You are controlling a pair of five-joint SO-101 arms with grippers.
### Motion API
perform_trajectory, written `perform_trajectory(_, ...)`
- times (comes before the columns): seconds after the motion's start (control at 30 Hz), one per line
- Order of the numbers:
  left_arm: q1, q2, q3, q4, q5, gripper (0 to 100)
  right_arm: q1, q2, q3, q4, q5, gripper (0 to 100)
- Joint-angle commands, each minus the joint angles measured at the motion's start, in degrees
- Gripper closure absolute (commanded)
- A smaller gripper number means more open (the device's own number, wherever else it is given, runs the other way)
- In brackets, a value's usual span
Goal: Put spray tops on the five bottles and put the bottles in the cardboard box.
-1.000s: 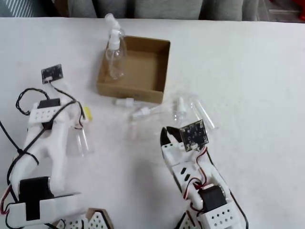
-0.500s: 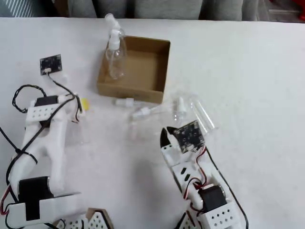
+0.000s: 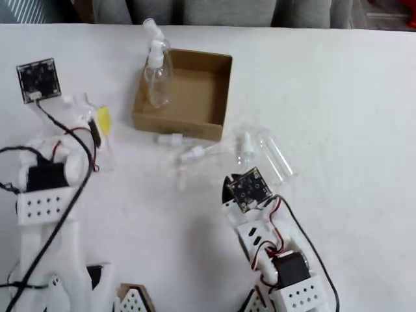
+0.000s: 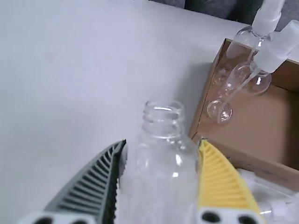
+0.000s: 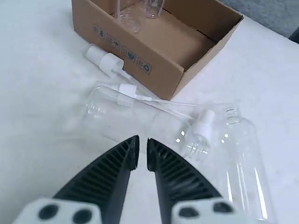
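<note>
The left end effector (image 4: 162, 154) grasps an uncapped clear bottle (image 4: 162, 119) between its grey and yellow fingers, with the neck jutting past the fingertips, just beside the cardboard box (image 4: 243, 156). Two spray-topped bottles (image 4: 254, 70) stand in one corner of the box. The right end effector (image 5: 142, 145) is clenched almost closed and empty. Just beyond it, loose bottles (image 5: 243, 158) and spray tops (image 5: 105, 58) lie on the counter (image 5: 37, 116).

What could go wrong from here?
1. The left gripper holds an uncapped bottle by its smooth body; it could slip or twist when a top is pushed in.
2. Loose spray tops and lying bottles crowd together near the right gripper; picking one may scatter others.
</note>
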Motion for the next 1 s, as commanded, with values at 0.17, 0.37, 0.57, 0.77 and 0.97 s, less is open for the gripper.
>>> perform_trajectory(0.17, 0.13, -13.23, 17.05, -23.3, 2.55, 97, 0.75, -0.48, 0.53, -5.32, -0.7, 98.1)
perform_trajectory(0.37, -7.96, -10.15, 17.14, -23.3, 17.67, 97, -6.81, -0.4, 0.26, -7.34, -3.6, 98.1)
perform_trajectory(0.57, -11.56, 1.63, 15.47, -29.1, 18.37, 97, -8.92, 3.91, -6.07, -5.41, 5.71, 98.1)
perform_trajectory(0.77, -15.52, 19.38, 4.31, -28.04, 18.46, 97, -8.92, 25.27, -17.76, -12.97, 7.56, 98.1)
perform_trajectory(0.97, -15.52, 30.2, -4.66, -23.65, 18.46, 97, -8.84, 56.92, -28.57, -30.37, -2.55, 98.1)
